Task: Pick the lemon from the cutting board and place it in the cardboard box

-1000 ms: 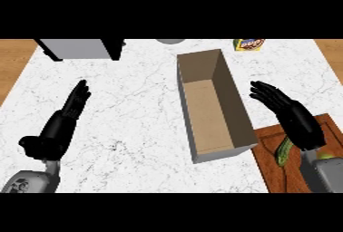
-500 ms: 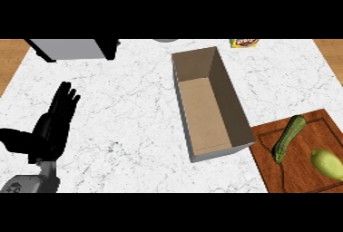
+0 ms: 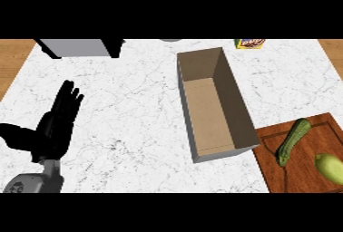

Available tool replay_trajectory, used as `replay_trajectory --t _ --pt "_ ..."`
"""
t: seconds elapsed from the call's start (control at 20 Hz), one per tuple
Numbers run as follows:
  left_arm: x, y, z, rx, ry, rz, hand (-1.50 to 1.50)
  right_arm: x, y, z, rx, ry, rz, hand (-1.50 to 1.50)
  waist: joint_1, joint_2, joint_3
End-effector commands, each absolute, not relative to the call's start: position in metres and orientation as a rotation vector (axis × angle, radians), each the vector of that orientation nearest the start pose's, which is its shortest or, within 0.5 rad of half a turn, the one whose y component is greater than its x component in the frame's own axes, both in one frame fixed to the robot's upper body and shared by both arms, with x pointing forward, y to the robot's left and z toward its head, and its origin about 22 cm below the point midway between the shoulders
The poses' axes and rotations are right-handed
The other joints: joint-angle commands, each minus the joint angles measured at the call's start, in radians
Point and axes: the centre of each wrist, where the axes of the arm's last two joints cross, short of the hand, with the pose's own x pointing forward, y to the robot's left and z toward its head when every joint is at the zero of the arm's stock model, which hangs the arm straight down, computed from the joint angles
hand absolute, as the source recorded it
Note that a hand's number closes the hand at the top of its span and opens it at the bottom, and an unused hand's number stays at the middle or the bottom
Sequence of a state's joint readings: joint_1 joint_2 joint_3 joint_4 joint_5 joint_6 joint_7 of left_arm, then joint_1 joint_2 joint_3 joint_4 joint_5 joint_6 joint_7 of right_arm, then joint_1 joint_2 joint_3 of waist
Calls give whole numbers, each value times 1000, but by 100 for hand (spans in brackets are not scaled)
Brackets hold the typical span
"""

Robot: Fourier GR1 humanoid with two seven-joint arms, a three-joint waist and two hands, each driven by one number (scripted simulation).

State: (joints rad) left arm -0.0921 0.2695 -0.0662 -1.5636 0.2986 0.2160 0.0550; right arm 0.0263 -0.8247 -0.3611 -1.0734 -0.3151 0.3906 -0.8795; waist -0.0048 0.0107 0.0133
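A pale yellow-green lemon (image 3: 330,167) lies on the brown cutting board (image 3: 313,181) at the lower right, partly cut by the view's right edge. Beside it on the board lies a long green cucumber (image 3: 293,141), slanted. The open cardboard box (image 3: 192,108) stands in the middle of the counter with nothing visible inside. My left hand (image 3: 53,126) rests open at the lower left, fingers pointing up, far from the board. My right hand does not show in the head view.
A grey appliance (image 3: 79,47) sits at the counter's back left. A small yellow packet (image 3: 250,43) lies at the back edge, right of centre. The white marble counter (image 3: 127,99) stretches between my left hand and the box.
One second ago my right hand hung over the cutting board, hiding the lemon; it has left the view. The left hand shifted slightly left and lower.
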Motion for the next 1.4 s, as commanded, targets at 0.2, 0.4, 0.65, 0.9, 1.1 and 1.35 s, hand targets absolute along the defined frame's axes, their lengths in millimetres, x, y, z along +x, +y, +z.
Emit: replay_trajectory --t 0.2,0.4,0.65,0.9,1.1,1.35 --pt "263 267 43 54 -1545 99 0 153 -567 99 -225 -1929 812 -150 13 -8 -4" --pt "265 260 46 53 -1553 115 0 146 -572 98 -185 -1946 828 -150 10 -11 -4" --pt "269 259 52 41 -1545 123 0 149 -558 83 -111 -1964 874 -150 7 -12 -6" --pt "271 247 59 53 -1556 117 0 141 -560 78 -148 -1946 928 -150 0 -12 -8" --pt "267 256 53 61 -1541 100 0 145 -558 64 -192 -1910 912 -150 16 -8 -9" --pt "265 261 62 69 -1545 110 0 150 -535 45 -121 -1885 932 -150 13 -12 -10"
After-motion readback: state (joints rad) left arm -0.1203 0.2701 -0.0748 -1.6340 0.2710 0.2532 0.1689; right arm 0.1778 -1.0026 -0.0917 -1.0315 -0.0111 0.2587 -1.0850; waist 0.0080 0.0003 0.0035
